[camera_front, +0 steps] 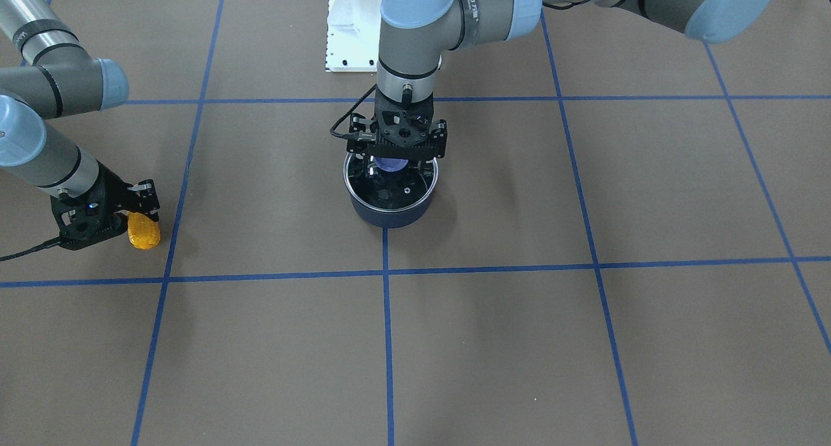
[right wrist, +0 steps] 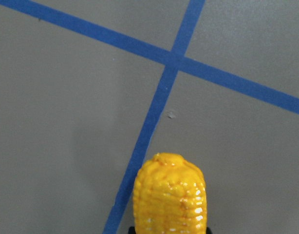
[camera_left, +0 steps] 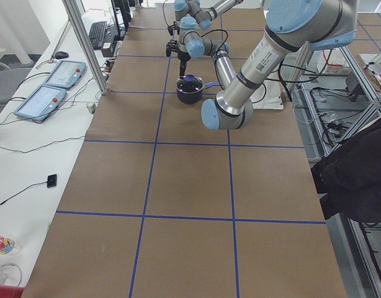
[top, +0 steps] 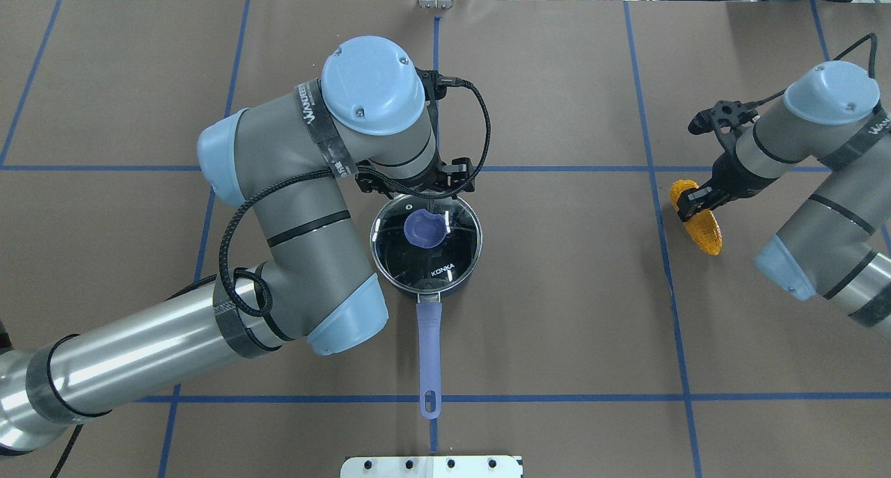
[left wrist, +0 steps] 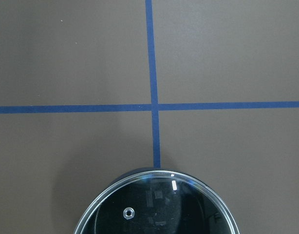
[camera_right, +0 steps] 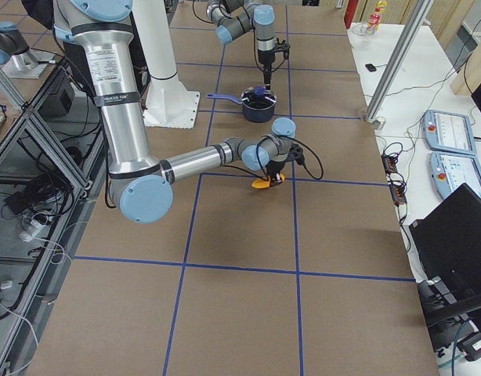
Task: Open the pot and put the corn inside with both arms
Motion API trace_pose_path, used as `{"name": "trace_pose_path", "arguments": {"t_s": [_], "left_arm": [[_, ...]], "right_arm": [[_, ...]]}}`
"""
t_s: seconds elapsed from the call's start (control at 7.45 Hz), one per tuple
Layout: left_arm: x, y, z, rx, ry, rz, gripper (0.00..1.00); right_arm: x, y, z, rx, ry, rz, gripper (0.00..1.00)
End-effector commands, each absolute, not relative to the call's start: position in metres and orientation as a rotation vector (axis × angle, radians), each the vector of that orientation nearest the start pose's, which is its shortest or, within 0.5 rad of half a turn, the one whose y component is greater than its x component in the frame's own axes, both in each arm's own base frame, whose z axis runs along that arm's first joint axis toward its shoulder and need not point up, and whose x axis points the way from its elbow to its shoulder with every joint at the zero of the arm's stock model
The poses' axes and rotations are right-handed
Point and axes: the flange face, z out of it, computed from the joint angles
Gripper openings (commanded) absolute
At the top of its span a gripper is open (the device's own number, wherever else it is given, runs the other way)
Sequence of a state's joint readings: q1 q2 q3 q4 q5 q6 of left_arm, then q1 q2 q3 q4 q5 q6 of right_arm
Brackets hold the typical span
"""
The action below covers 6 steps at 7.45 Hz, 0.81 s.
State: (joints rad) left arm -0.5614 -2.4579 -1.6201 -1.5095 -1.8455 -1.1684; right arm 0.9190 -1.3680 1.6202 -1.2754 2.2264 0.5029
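The pot (camera_front: 388, 216) sits mid-table with its glass lid (top: 449, 252) on. The left gripper (camera_front: 397, 167) hangs over the blue knob (top: 423, 229), jaws apart. The right gripper (top: 697, 201) is around the middle of the corn (top: 707, 232), which is just above the brown surface (camera_front: 584, 342) crossed by blue tape lines (camera_front: 387, 342). It grips the corn.

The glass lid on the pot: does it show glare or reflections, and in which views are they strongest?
Overhead exterior: the lid carries small white glints beside its knob. Left wrist-mounted: one bright glint near the lid rim, plus faint reflections in the glass. Exterior front-facing: the lid mirrors dark shapes, no strong glare.
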Motion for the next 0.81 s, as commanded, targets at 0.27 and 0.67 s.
{"name": "trace_pose_path", "arguments": {"t_s": [0.27,0.67], "left_arm": [[0.554,-0.449,0.112,0.169,0.865,-0.011,0.96],[0.562,-0.439,0.122,0.155,0.857,0.008,0.91]], "right_arm": [[-0.273,-0.529,0.492,0.095,-0.856,-0.279,0.29],[-0.272,-0.53,0.492,0.095,-0.855,-0.275,0.28]]}}
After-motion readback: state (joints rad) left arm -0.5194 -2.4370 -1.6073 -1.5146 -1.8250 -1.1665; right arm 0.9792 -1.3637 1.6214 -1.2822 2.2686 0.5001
